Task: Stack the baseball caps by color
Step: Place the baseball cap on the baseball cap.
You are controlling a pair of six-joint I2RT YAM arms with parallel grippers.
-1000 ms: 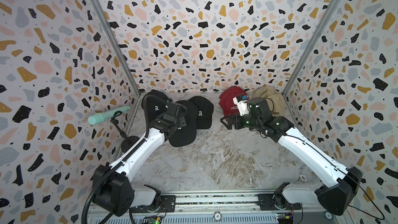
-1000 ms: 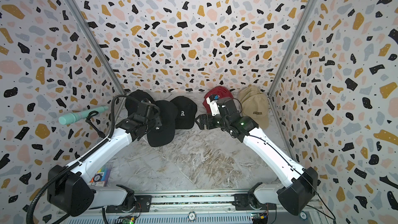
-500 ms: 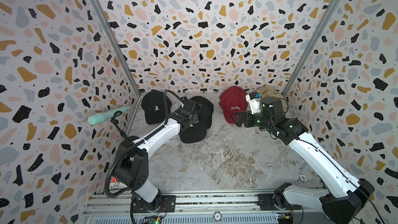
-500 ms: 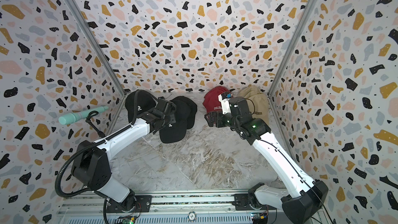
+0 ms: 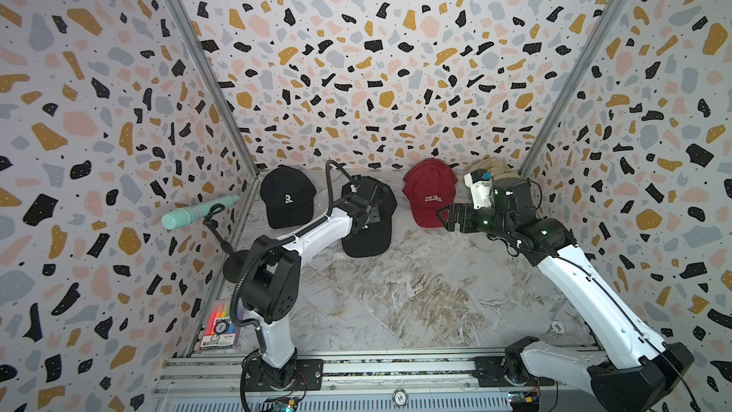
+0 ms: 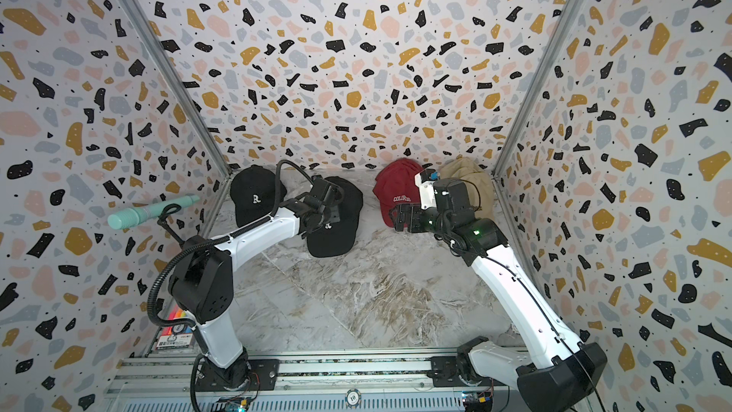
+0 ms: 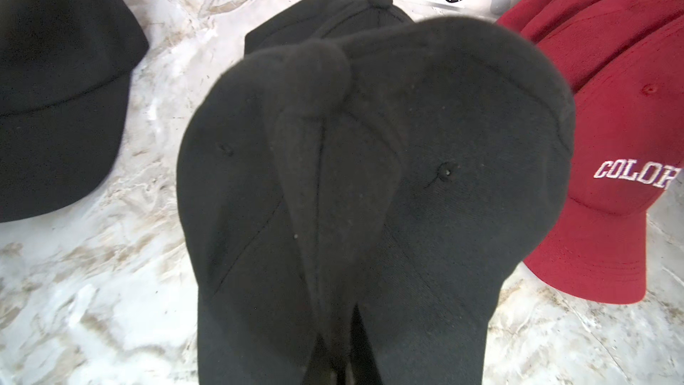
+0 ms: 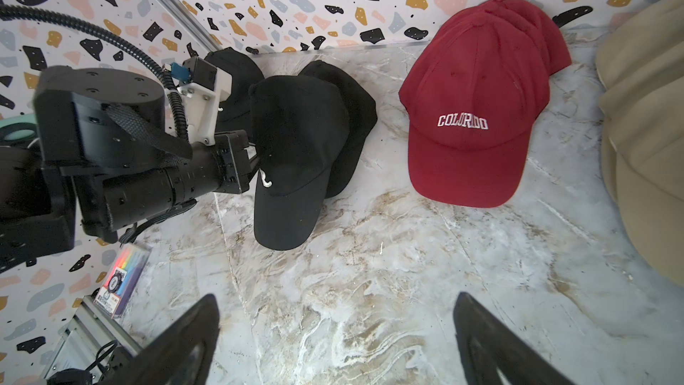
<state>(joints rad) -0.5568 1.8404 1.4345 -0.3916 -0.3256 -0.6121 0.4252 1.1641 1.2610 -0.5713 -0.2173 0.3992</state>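
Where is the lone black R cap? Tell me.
In both top views the lone black R cap sits by the table's back left corner, just left of the black cap pinched in the left gripper.

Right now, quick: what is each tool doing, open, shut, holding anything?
Left tool: shut on a black cap.
Right tool: open, holding nothing.

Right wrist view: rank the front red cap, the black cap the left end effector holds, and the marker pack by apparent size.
1. Red cap
2. Black cap, close behind; seen partly side-on
3. Marker pack, smallest
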